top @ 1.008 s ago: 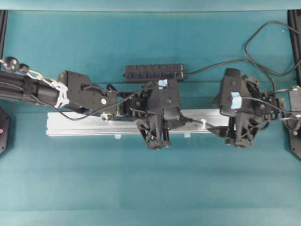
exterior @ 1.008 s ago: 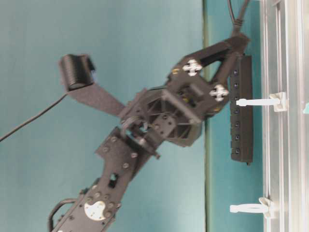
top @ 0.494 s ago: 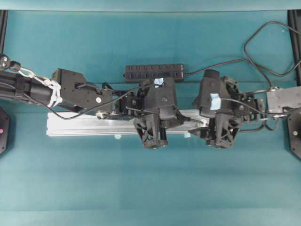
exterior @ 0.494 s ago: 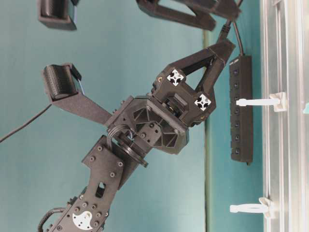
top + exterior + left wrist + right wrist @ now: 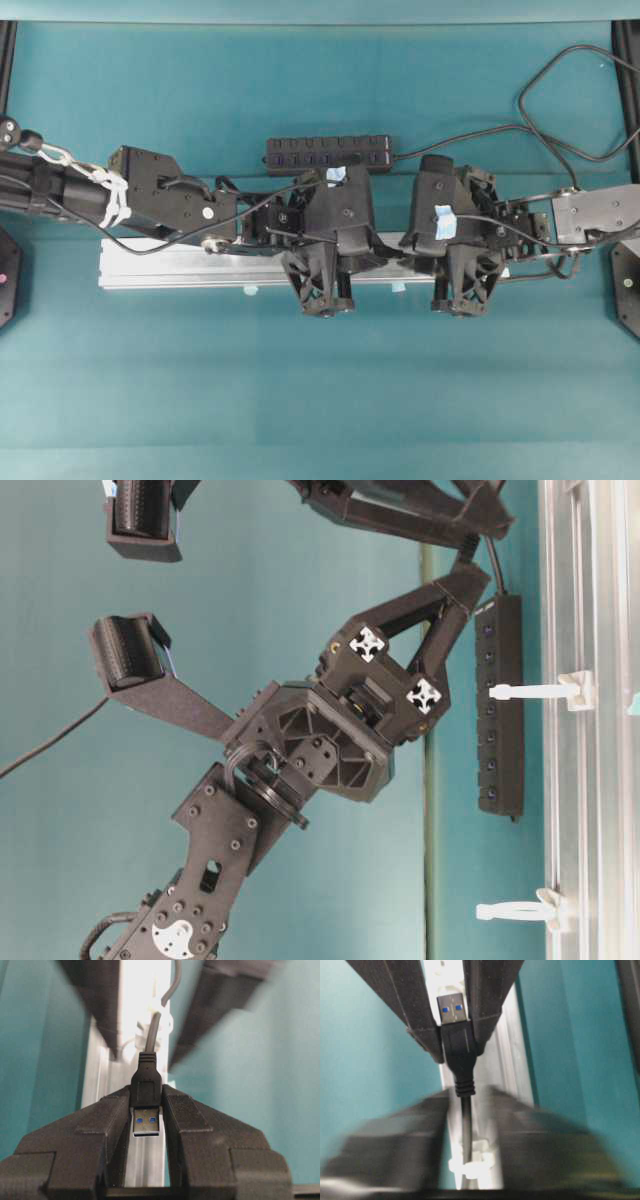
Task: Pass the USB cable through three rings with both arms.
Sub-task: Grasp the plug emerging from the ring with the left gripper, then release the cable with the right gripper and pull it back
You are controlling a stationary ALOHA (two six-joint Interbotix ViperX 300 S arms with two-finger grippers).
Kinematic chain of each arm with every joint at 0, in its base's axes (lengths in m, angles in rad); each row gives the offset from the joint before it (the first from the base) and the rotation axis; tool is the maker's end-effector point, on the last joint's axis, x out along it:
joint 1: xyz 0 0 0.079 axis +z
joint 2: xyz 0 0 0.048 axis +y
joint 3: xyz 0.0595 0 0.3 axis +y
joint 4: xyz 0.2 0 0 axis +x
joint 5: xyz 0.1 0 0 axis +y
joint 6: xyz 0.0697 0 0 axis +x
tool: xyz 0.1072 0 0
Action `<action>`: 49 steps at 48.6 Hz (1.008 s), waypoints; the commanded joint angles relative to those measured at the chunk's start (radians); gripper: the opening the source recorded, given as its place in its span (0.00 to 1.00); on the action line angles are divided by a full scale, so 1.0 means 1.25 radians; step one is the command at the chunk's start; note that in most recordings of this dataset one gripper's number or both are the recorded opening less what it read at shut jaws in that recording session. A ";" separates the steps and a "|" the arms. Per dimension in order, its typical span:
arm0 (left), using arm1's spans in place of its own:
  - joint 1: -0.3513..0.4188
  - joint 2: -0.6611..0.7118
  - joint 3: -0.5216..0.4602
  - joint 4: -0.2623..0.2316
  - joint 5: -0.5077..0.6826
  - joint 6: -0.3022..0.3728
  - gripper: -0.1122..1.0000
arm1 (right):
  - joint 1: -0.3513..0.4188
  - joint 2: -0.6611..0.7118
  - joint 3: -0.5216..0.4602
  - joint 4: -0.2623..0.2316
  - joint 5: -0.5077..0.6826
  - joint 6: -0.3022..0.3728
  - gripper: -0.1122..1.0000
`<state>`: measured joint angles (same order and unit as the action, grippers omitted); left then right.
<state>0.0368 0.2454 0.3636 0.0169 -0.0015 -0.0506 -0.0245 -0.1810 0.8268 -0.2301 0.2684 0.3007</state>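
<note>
The right gripper [image 5: 462, 1125] has come in along the silver aluminium rail [image 5: 170, 266] to meet the left gripper [image 5: 146, 1110], and its blurred fingers [image 5: 400, 1125] now stand narrow about the black cord just behind the plug; the blur hides whether the pads actually press the cord, so a firm hold cannot be told from these views; the left gripper's fingers [image 5: 107, 1120] are clamped narrow on the black body of the USB-A plug [image 5: 146, 1110], its silver tip with blue insert pointing back toward the left wrist camera; the USB cable [image 5: 464, 1132] runs from the plug down through a white loop clip [image 5: 470, 1162] standing on the rail, so at least that ring looks threaded, and in the table-level view two more white clips [image 5: 540, 691] stand on the rail with no cord visibly in them; judged from this, the moment reads as a handover being set up, the right arm taking the cord past the ring so the left can let go; against the view a second ago, the right arm has slid leftward along the rail from well apart to just beside the left gripper, its fingers have drawn in from wide to narrow, while the left arm has hardly shifted and kept its clamp; the black multi-port hub [image 5: 328, 154] lies unmoved behind the rail.
</note>
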 commanded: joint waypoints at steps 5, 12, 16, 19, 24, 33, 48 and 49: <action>-0.002 -0.021 -0.001 0.001 -0.005 0.000 0.31 | -0.002 -0.004 -0.012 -0.002 -0.023 -0.007 0.04; -0.002 -0.023 0.005 0.001 -0.004 -0.002 0.31 | -0.002 -0.004 -0.013 -0.002 -0.027 -0.007 0.04; -0.002 -0.026 0.009 0.001 -0.004 -0.005 0.31 | -0.004 -0.004 -0.012 -0.002 -0.027 -0.007 0.04; -0.002 -0.026 0.010 0.001 -0.004 -0.007 0.31 | -0.002 -0.004 -0.013 -0.002 -0.027 -0.007 0.04; -0.002 -0.026 0.010 0.001 -0.005 -0.010 0.31 | -0.004 0.000 -0.017 -0.002 -0.021 -0.007 0.04; -0.002 -0.032 0.012 0.001 -0.004 -0.012 0.31 | -0.002 0.012 -0.038 -0.002 0.000 -0.009 0.03; -0.001 -0.118 0.069 0.001 -0.004 -0.012 0.90 | -0.002 0.047 -0.077 -0.002 0.058 -0.036 0.03; -0.001 -0.128 0.075 0.001 -0.004 -0.012 0.88 | -0.004 0.047 -0.079 -0.002 0.061 -0.038 0.03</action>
<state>0.0383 0.1473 0.4433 0.0153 -0.0015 -0.0660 -0.0276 -0.1197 0.7486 -0.2301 0.3375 0.2730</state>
